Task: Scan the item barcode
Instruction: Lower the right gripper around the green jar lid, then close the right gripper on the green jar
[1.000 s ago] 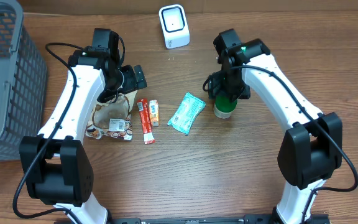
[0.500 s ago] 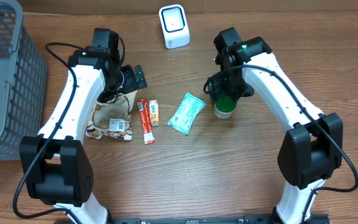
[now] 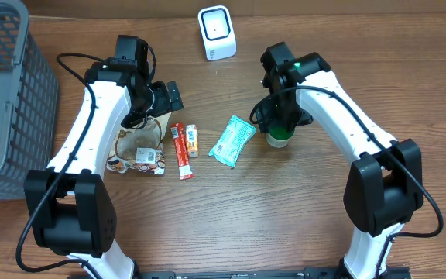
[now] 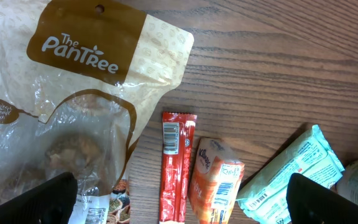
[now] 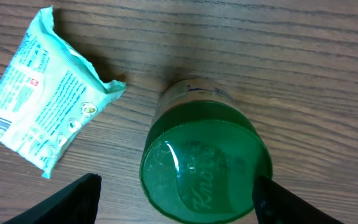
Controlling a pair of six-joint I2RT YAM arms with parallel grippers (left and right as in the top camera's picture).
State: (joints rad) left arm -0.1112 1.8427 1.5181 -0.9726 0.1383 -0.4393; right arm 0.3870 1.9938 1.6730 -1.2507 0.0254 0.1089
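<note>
Spreading under everything, the wood-grain counter [image 3: 231, 225] appears in all three views. Only the overhead camera takes in the grey plastic mesh basket [image 3: 6, 101] at its left edge.

The left wrist camera alone gives the print on the crinkled brown-and-cream snack bag [image 4: 86, 81], with its clear window. The left pincer [image 4: 182, 186] hangs over the bag's right side, spread to its widest, grasping nothing.

A soft teal tissue pack [image 5: 39, 109] lies flat near the middle, its barcode legible only from the wrist cameras. The white, box-shaped scanner [image 3: 217, 32] stands at the far edge, seen only from overhead.

The jar [image 5: 207, 158] stands upright just right of the tissue pack. Overhead the arm half hides it, while the right wrist camera looks straight down on its round, glossy green lid. The right pincer [image 5: 178, 186] straddles that lid, released: one finger stands clear, and I cannot tell whether the other, at the rim, touches.

A thin red stick packet [image 4: 177, 168] and a small orange pack [image 4: 215, 180] lie side by side between bag and tissues.
</note>
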